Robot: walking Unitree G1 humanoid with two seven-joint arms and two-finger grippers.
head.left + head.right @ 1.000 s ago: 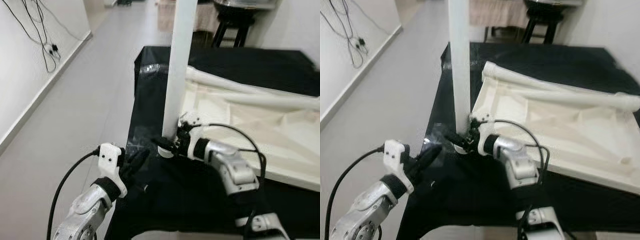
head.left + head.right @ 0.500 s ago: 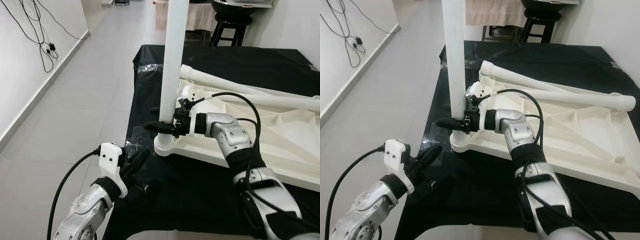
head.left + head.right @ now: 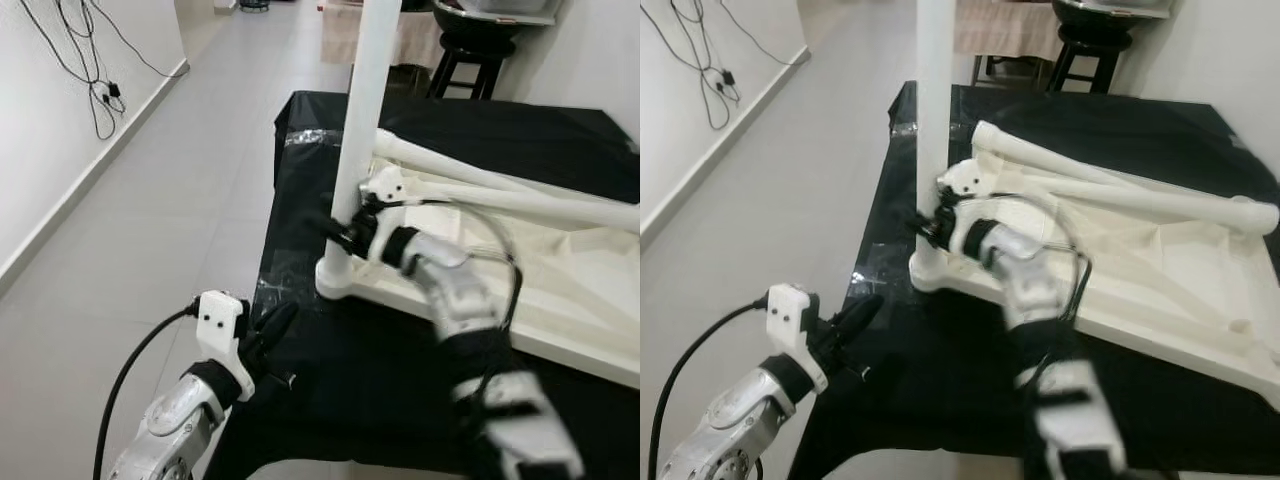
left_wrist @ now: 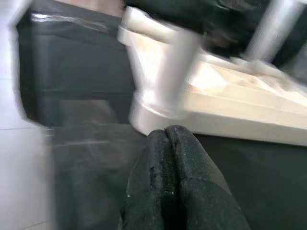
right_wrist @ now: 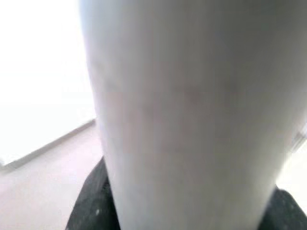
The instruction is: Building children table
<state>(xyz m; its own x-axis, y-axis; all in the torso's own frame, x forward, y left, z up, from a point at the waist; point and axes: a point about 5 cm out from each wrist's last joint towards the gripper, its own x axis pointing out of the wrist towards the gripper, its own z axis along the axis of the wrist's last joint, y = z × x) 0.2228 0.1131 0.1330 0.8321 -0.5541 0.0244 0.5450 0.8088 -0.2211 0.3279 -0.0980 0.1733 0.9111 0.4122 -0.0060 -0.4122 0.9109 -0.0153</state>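
Observation:
A cream children's table top [image 3: 570, 290] lies upside down on a black-covered table [image 3: 340, 400]. One white leg [image 3: 358, 140] stands upright in the top's corner socket [image 3: 334, 282]. My right gripper [image 3: 338, 230] is at the leg just above the socket. In the right wrist view the leg [image 5: 187, 110] sits between both black fingers [image 5: 91, 211], so the gripper is shut on it. The right arm is blurred. My left gripper [image 3: 276, 320] hovers low at the black table's near-left corner, short of the socket, with its fingertips [image 4: 168, 139] pressed together and holding nothing.
Two more white legs [image 3: 1120, 190] lie across the upturned top. The black table's left edge drops to grey floor [image 3: 150, 230]. A dark stool [image 3: 465, 50] stands behind the table. Cables [image 3: 95, 70] hang on the left wall.
The right arm has swung and now blurs, while its gripper stays on the upright leg, a little higher. The camera has shifted slightly. The left gripper has hardly moved.

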